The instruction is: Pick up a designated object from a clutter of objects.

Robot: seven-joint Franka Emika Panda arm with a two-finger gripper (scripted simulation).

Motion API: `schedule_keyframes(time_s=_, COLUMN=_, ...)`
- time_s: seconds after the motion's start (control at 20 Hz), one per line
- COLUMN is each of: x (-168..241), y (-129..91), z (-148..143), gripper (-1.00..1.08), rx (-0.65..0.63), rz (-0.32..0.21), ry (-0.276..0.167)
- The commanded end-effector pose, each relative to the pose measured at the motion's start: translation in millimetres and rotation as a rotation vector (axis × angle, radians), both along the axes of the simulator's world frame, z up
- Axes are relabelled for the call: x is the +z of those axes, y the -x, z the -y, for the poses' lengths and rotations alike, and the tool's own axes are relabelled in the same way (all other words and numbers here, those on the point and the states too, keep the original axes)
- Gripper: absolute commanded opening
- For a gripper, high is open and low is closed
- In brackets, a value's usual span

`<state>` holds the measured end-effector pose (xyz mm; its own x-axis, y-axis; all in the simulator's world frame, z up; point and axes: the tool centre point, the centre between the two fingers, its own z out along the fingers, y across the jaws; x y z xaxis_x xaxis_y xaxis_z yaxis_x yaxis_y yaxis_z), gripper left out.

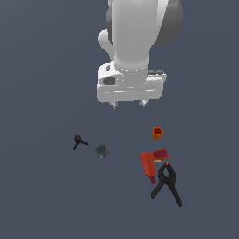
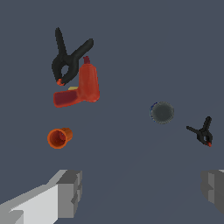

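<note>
The designated object, a small black spring clamp (image 1: 78, 141) with splayed legs and a tiny red-orange tip, lies on the floor at the exterior view's left; the wrist view shows it too (image 2: 202, 132). My gripper (image 1: 128, 104) hangs high above the floor, well apart from it, with its fingers (image 2: 68, 193) spread wide and nothing between them. The rest of the clutter: a dark grey round disc (image 1: 101, 150) beside the small clamp, a small orange cup (image 1: 158, 133), a red power drill (image 1: 151, 164) and a large black clamp (image 1: 166, 183).
The drill (image 2: 81, 87) and the large clamp (image 2: 68, 59) touch each other. The cup (image 2: 59, 137) stands upright. Dark blue-grey floor (image 1: 42, 196) lies all round the objects.
</note>
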<state>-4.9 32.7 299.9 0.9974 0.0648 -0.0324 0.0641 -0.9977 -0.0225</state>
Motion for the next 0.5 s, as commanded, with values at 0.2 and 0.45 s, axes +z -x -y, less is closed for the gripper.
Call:
schedule_keyframes(time_s=0.2, x=3, y=-5, z=4, gripper=1.0, rx=-0.009, rz=0.013, ry=-0.002)
schedule_keyframes(time_s=0.45, x=11, y=-15, z=13, gripper=1.0, rx=-0.03, rz=0.042, ry=-0.004)
